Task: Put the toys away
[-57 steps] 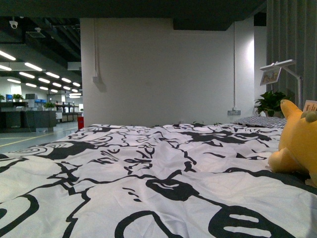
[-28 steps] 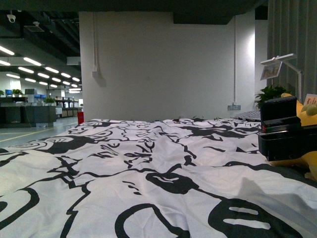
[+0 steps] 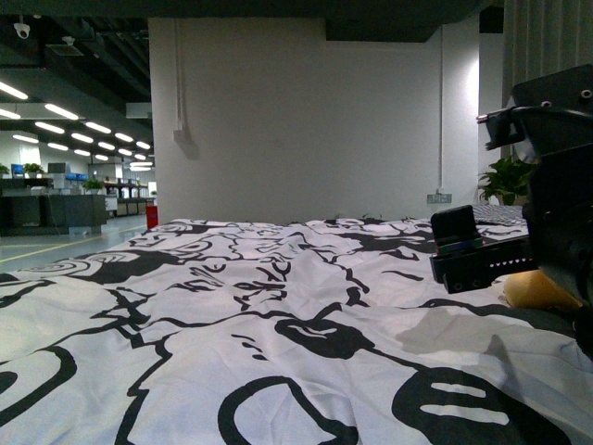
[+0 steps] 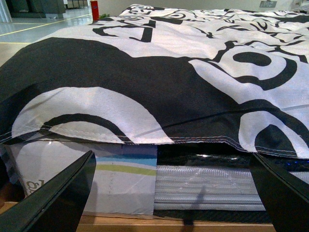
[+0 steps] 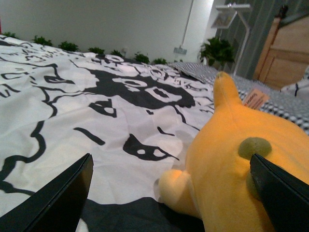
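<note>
The toy (image 5: 241,164) is a soft orange-yellow plush with a stubby limb (image 5: 174,186) and a dark olive spot (image 5: 255,147). It lies on the black-and-white patterned bedcover (image 5: 72,111). My right gripper (image 5: 170,159) is open, its fingers spread to either side of the toy's near end without touching it. In the front view the black right arm (image 3: 556,185) hides most of the toy (image 3: 537,289). My left gripper (image 4: 172,154) is open and holds nothing. It is low, facing the side of the bed under the hanging bedcover (image 4: 145,87).
A wooden headboard (image 5: 285,53), a striped pillow (image 5: 203,70), a potted plant (image 5: 217,48) and a white lamp (image 5: 231,12) stand beyond the toy. Under the bedcover's hem are a plastic-wrapped mattress side (image 4: 203,186) and a wooden bed frame (image 4: 159,223).
My right arm has come in from the right over the last second and now covers most of the toy in the front view.
</note>
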`<control>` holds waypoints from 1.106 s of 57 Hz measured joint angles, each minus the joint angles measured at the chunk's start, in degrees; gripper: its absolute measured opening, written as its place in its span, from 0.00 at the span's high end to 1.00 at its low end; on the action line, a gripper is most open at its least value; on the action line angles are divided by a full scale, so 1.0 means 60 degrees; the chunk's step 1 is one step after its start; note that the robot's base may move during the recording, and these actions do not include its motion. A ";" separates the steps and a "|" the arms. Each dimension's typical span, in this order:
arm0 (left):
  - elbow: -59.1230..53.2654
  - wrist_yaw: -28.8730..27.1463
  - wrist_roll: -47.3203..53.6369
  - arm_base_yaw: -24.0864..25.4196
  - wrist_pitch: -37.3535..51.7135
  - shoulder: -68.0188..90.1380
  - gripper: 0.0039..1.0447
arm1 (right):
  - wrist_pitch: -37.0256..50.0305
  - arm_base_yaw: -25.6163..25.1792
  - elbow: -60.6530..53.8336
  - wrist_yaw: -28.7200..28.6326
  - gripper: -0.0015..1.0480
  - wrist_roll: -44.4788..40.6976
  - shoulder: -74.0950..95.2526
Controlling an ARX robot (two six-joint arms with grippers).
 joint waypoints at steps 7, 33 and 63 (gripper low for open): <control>0.0000 0.0000 -0.0004 0.0000 0.0000 0.0000 0.06 | 0.0007 -0.0510 0.0055 -0.0124 0.06 0.0426 -0.0080; 0.0000 0.0000 0.0000 0.0000 0.0000 0.0000 0.06 | 0.1129 -0.1144 0.0160 -0.0426 0.06 -0.0652 0.0219; 0.0000 0.0000 0.0000 0.0000 0.0000 0.0000 0.06 | 0.1158 -0.1275 -0.0175 -0.1191 0.06 -0.0222 -0.0969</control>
